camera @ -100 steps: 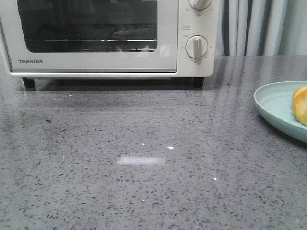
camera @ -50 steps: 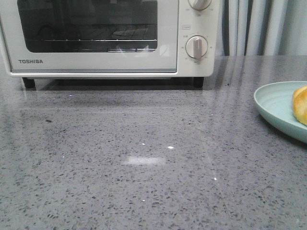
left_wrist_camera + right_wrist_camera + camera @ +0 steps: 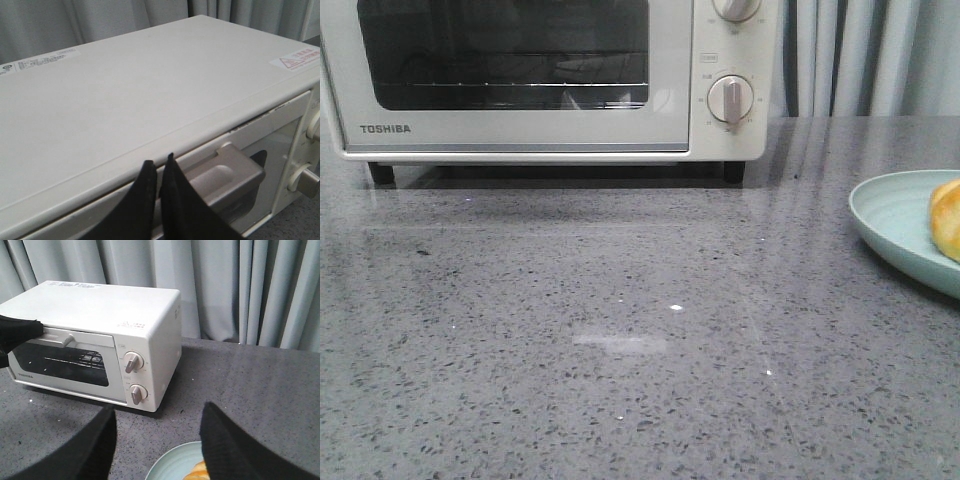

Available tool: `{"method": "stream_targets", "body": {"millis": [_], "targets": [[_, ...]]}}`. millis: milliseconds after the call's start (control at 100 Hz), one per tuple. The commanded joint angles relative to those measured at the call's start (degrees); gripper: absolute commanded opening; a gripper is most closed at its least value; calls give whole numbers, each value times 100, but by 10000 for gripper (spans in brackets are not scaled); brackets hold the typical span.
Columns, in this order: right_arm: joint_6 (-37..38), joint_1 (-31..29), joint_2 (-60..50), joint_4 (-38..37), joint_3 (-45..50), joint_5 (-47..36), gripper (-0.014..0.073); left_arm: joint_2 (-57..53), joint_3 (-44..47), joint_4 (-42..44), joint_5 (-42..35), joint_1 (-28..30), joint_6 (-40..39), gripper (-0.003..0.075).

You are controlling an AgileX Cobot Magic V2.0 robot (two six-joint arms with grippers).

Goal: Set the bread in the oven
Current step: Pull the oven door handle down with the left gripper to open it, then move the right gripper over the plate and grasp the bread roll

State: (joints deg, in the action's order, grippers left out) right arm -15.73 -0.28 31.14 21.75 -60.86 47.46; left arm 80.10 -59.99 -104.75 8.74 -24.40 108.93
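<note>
Bread [image 3: 947,218] on plate [image 3: 892,222] at right edge; left claw [image 3: 159,167] closed by oven [image 3: 520,80] handle [image 3: 227,177]; right claw [image 3: 157,440] open.

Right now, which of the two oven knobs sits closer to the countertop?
The lower knob, fully visible beneath the upper knob, which the front view cuts off at its top edge.

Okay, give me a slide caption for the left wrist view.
Left gripper, fingers nearly together, at the Toshiba toaster oven just beside its grey door handle, door looking closed.
</note>
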Motion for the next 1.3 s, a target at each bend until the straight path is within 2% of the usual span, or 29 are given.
{"method": "stream_targets", "body": {"millis": [0,330,540,610,800,940,1060,1180,1290], "targets": [[-79,12,89,85,-180,-385,341,-108,128,-195,32,-70,-124,-20],[-79,12,78,94,-180,-385,341,-1185,1502,-195,-3,-461,-245,-20],[-79,12,78,94,-180,-212,341,-2730,2793,-195,-156,-1282,-955,-20],[-79,12,78,94,-180,-128,341,-3313,3077,-195,-487,-1697,-1207,-20],[-79,12,255,135,-180,132,341,-4544,3066,-195,-1956,-2858,-1293,-20],[-79,12,754,135,-180,734,342,-4952,2881,-185,-2537,-3438,-1293,-20],[-79,12,1319,135,-180,1168,370,-4967,2632,-185,-2832,-3790,-1101,-20],[-79,12,1871,87,-180,1520,440,-4967,2351,-175,-3215,-4034,-804,-20],[-9,1,2337,61,-180,1711,448,-4967,2107,-175,-3458,-4116,-516,-20]]}}
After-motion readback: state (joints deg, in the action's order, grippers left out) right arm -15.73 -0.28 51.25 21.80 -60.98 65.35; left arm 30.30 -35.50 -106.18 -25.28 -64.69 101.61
